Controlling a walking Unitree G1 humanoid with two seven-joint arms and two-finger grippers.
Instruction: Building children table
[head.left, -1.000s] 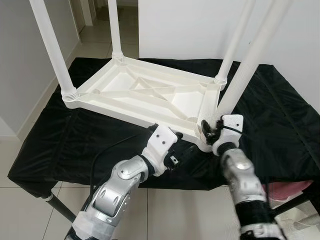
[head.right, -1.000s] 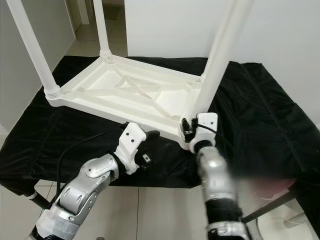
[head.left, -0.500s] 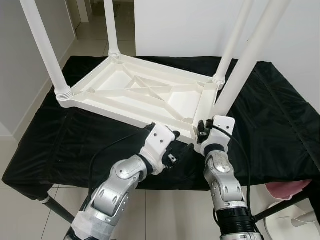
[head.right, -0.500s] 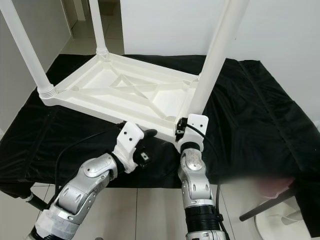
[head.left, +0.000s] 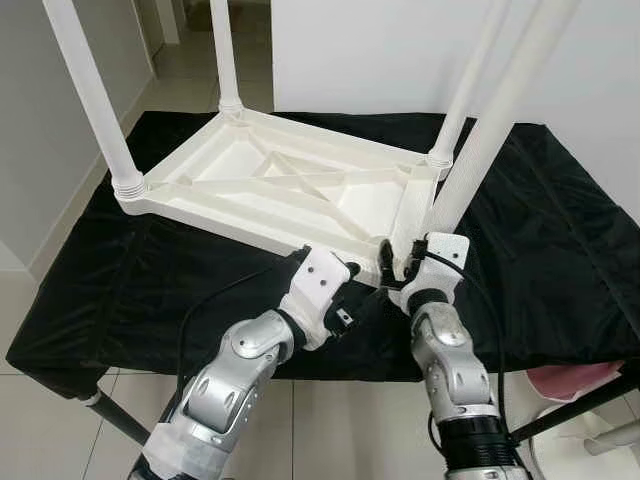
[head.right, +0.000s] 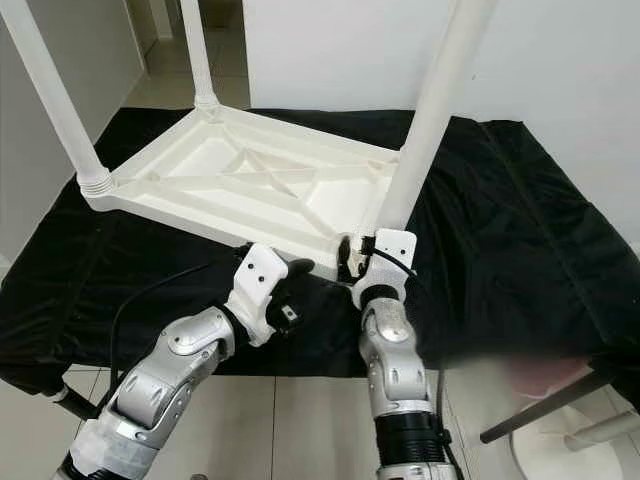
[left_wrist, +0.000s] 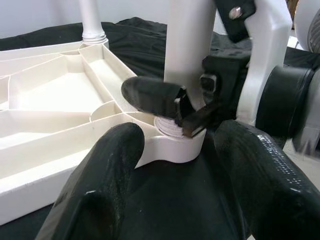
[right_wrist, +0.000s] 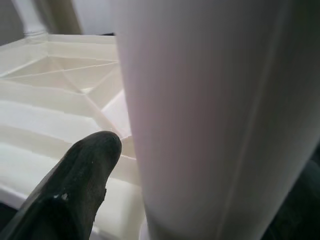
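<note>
Left tool: the left tool (head.left: 362, 300) sits at the near edge of the table, just short of the near-right corner of the upturned children's table; in the left wrist view its two black fingers (left_wrist: 107, 170) are spread apart with nothing between them, above the black cloth.

Right tool: the right tool (head.left: 398, 268) is at the foot of the near-right leg (head.left: 490, 130), right where the leg meets the corner socket; in the left wrist view one black finger lies across the near side of the leg, and in the right wrist view the leg stands between the fingers (right_wrist: 82, 175), but it is open around that leg.

Near-right leg: a white plastic tube, tilted slightly to the right as it rises, its lower end in the corner socket (left_wrist: 172, 131); how deep it is seated cannot be told.

Children's table: a white plastic top (head.left: 270, 185) lying upside down, ribbed underside up, on the cloth, its near edge close to the near edge of the table.

Other legs: near-left leg (head.left: 95, 100), far-left leg (head.left: 225, 55) and far-right leg (head.left: 468, 85) stand upright in their corners.

Table: covered by a black cloth (head.left: 560, 220) that hangs over the edges.

Floor: pale tiles (head.left: 180, 60) beyond and to the left.
</note>
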